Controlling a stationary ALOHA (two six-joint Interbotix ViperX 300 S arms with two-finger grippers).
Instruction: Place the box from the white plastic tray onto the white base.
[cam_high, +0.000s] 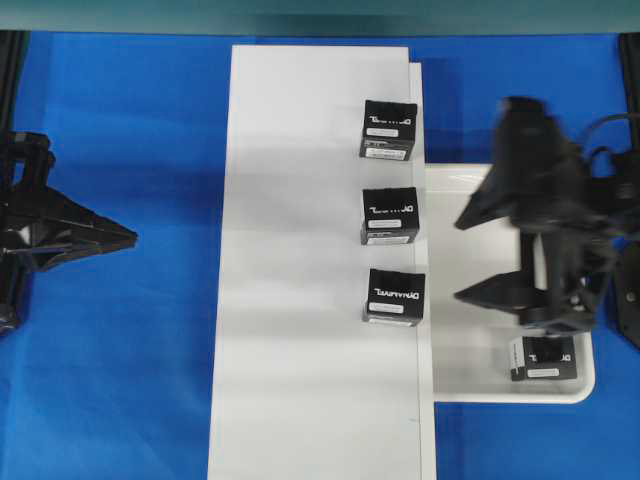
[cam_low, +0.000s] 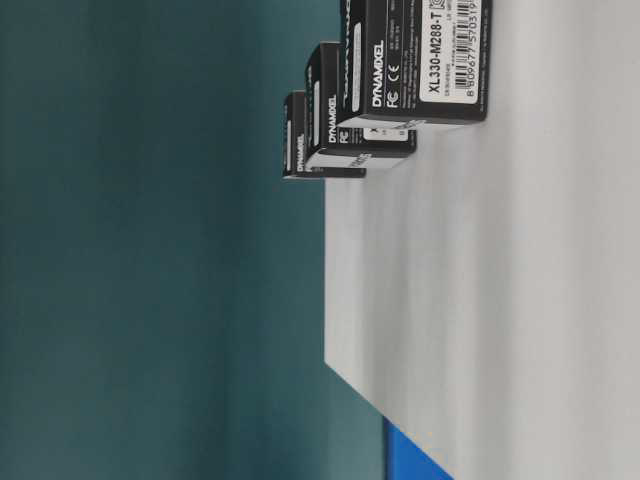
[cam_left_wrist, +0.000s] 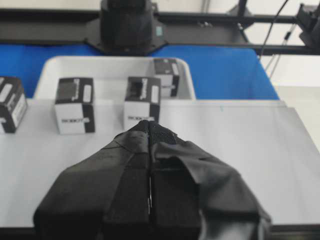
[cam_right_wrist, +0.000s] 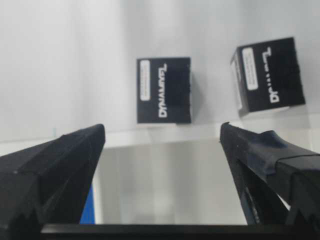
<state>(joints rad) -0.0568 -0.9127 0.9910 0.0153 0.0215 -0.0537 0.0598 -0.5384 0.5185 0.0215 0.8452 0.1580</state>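
Three black boxes with white lettering stand in a row along the right edge of the white base (cam_high: 300, 250): a far one (cam_high: 389, 130), a middle one (cam_high: 389, 216) and a near one (cam_high: 394, 297). My right gripper (cam_high: 462, 258) hangs open and empty over the white plastic tray (cam_high: 470, 380), just right of the near box (cam_right_wrist: 164, 90). One more black box (cam_high: 543, 358) lies in the tray's near right corner, partly under the right arm. My left gripper (cam_high: 128, 238) is shut with nothing in it, well left of the base, and points at the near box (cam_left_wrist: 141, 102).
Blue table surface (cam_high: 120, 380) surrounds the base and the tray. The right arm's body (cam_high: 560, 230) hangs over the tray's right half. The tray's far rim (cam_left_wrist: 50, 65) shows behind the boxes in the left wrist view.
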